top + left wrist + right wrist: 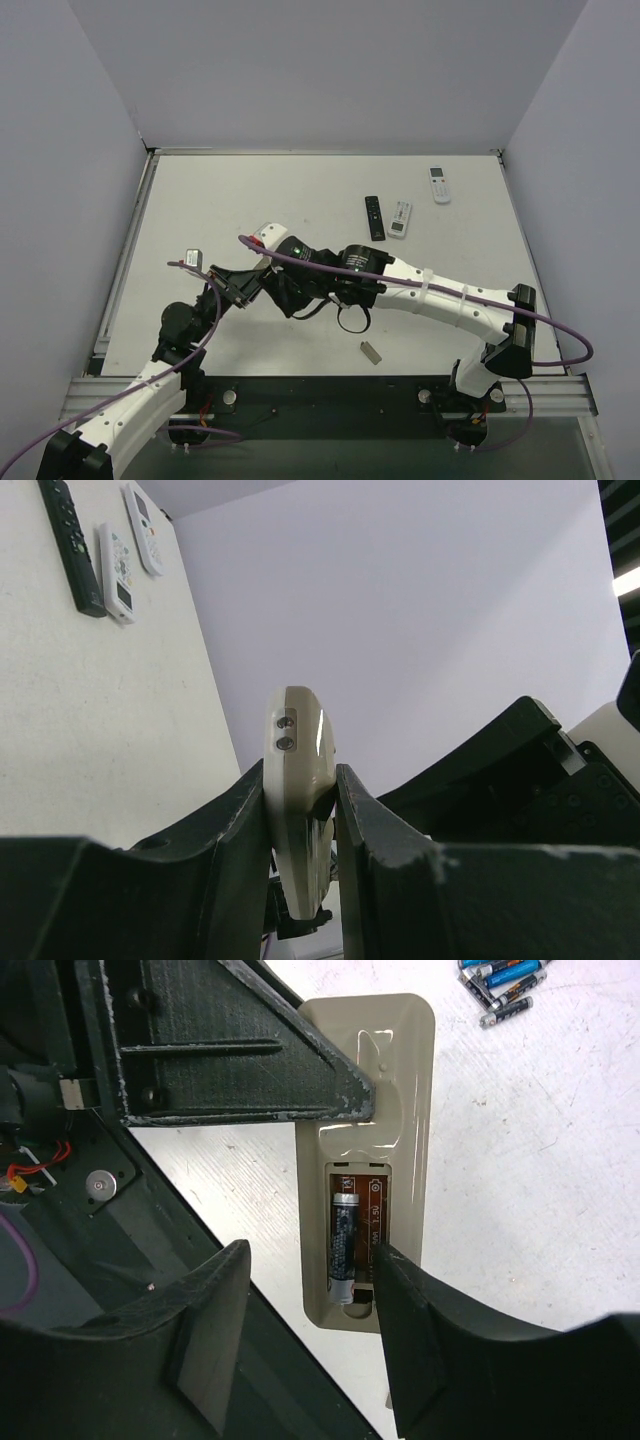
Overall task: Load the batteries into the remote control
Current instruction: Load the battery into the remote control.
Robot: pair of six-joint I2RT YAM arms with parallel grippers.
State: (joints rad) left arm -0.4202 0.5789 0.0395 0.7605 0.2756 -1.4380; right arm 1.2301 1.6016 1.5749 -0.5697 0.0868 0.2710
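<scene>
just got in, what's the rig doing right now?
The left gripper is clamped on the remote control, its grey-tan back facing the right wrist camera with the cover off. One dark battery sits in the recess; the slot beside it is empty. The right gripper hovers open at the recess, holding nothing. Spare batteries lie on the table.

Beige-backed remote control (405, 1080), black-and-silver battery (344, 1240) — blue and black batteries (500, 980)

Tan-backed remote control (405, 1090), recess open — one dark battery (345, 1245) seated, spare batteries (503, 982) clustered nearby
</scene>
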